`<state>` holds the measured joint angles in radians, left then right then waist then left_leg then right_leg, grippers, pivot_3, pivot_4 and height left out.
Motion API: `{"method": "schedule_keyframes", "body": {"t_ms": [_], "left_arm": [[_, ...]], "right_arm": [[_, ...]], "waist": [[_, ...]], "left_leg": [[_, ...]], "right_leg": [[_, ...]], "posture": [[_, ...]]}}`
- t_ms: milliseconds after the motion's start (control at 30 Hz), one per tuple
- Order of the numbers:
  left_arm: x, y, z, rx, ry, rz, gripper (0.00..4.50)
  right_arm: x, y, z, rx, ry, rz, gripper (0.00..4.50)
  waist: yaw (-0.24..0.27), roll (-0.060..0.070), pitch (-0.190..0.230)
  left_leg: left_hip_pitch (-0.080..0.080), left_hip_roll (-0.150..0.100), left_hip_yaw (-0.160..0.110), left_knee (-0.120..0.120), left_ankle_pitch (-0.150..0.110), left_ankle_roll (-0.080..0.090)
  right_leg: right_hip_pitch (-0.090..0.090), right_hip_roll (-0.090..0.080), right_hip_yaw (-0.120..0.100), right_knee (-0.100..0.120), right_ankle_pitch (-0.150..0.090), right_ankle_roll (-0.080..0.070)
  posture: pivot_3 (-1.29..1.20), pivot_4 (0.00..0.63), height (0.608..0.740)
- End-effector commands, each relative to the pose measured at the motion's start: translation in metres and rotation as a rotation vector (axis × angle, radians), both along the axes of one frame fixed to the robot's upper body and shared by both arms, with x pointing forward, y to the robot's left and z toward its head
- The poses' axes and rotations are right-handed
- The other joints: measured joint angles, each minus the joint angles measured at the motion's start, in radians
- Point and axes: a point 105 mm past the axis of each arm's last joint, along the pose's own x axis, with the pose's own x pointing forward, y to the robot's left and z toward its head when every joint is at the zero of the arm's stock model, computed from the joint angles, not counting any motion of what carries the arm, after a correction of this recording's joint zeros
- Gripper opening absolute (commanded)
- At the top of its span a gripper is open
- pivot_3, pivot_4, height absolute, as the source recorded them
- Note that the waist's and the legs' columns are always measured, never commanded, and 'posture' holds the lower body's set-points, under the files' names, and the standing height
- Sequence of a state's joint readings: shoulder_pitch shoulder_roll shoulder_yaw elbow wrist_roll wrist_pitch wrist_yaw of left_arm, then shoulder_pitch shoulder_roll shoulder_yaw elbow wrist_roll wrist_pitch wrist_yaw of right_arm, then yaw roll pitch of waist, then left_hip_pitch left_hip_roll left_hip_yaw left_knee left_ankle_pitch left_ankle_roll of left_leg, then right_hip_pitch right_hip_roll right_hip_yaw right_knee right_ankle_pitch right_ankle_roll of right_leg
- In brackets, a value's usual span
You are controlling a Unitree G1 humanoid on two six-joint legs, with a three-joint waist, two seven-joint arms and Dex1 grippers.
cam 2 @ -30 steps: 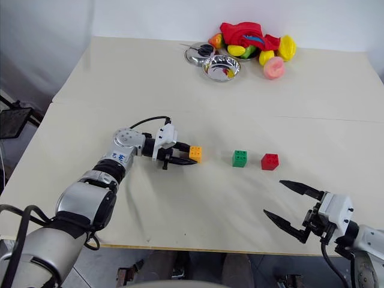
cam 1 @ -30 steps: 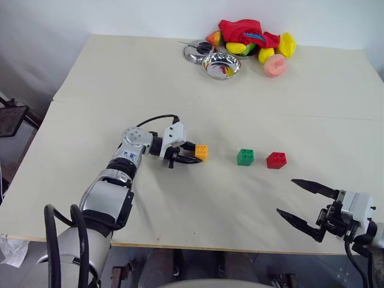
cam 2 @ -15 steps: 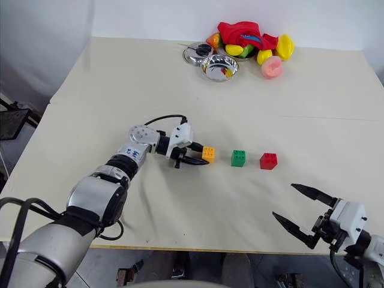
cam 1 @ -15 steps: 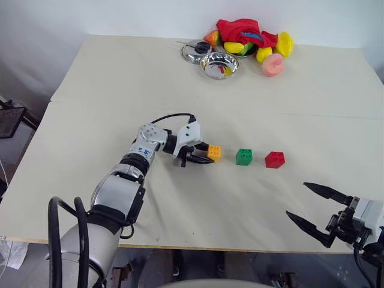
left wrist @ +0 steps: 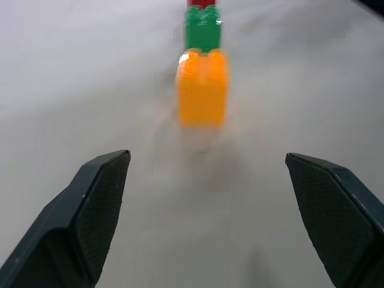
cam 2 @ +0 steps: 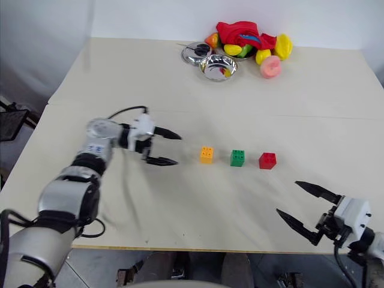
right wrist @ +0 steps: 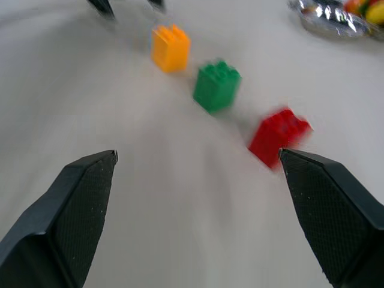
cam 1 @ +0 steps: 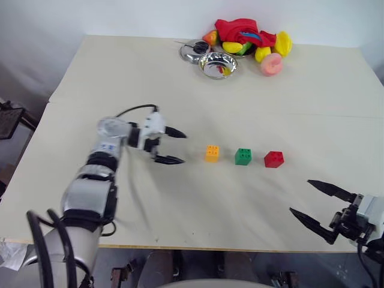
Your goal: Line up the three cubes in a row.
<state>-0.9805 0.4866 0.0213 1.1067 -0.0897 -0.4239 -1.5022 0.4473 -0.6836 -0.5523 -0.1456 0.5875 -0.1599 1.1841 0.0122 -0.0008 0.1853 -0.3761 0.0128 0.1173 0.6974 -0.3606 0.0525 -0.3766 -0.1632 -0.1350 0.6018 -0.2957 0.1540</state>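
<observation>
so nearest the camera is the right gripper (cam 1: 321, 207), hanging low over the front edge of the table (cam 1: 180, 78), fingers spread wide with nothing between them, pointing in toward the middle of the tabletop. The forearm behind it runs off the bottom corner of the head view

further in, the left arm reaches out over the table with the elbow bent and the wrist turned so the left gripper (cam 1: 173, 147) points sideways, straight at the blocks. Its jaws are wide apart too, one finger up and one down, empty

just past the left fingertips, with a clear gap of bare table between, sits the orange-yellow cube (cam 1: 212, 153). Right beyond it in the same line is the green cube (cam 1: 243, 156), then the red cube (cam 1: 273, 159). They stand evenly spaced, near each other but not touching, studs up, in a row. From the left wrist view they stack up one behind the other, orange first. The red one is the closest of the three to the right gripper, off ahead of its fingers

the table itself is pale cream, with a seam running across it beyond the left hand. Way out at the far edge: two round steel bowls (cam 1: 218, 64), touching a pile of toy fruit (cam 1: 271, 55) and a red cloth (cam 1: 243, 29). Plain light wall (cam 1: 120, 15) behind that
</observation>
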Motion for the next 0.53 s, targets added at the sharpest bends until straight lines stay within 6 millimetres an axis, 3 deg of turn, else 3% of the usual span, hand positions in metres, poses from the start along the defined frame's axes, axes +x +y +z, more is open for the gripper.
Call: {"method": "schedule_keyframes", "body": {"t_ms": [33, 100, 300, 533], "left_arm": [[-0.024, 0.032, 0.010, -0.034, -0.020, -0.010, 4.41], [-0.045, 0.055, 0.007, -0.061, 0.009, 0.078, 4.41], [-0.092, 0.081, -0.020, -0.074, 0.062, 0.298, 4.41], [-0.106, 0.087, -0.022, -0.117, 0.030, 0.446, 4.41]], "right_arm": [[-0.007, -0.028, 0.012, -0.056, -0.033, -0.052, 4.50], [-0.011, -0.043, 0.014, -0.093, -0.031, -0.083, 4.50], [-0.008, -0.072, 0.009, -0.149, -0.061, -0.133, 4.50], [0.006, -0.074, -0.001, -0.148, -0.025, -0.100, 4.50]], "waist": [[-0.006, 0.000, 0.000], [-0.015, 0.002, 0.000], [-0.014, 0.002, 0.000], [-0.012, 0.005, 0.000]], "left_leg": [[0.000, 0.000, 0.000, 0.000, 0.000, 0.000], [0.001, 0.000, 0.000, 0.000, 0.000, 0.000], [0.005, 0.000, -0.001, 0.001, 0.000, 0.001], [0.007, 0.001, -0.006, 0.001, -0.001, -0.004]], "right_leg": [[0.000, 0.000, 0.000, 0.000, 0.000, 0.000], [0.001, -0.001, 0.001, 0.000, 0.000, 0.000], [0.006, -0.003, 0.002, 0.000, 0.000, 0.000], [0.007, -0.010, 0.006, -0.002, 0.000, -0.003]], "posture": [[0.00, 0.150, 0.740], [0.00, 0.150, 0.740], [0.00, 0.150, 0.740], [0.00, 0.150, 0.740]]}}
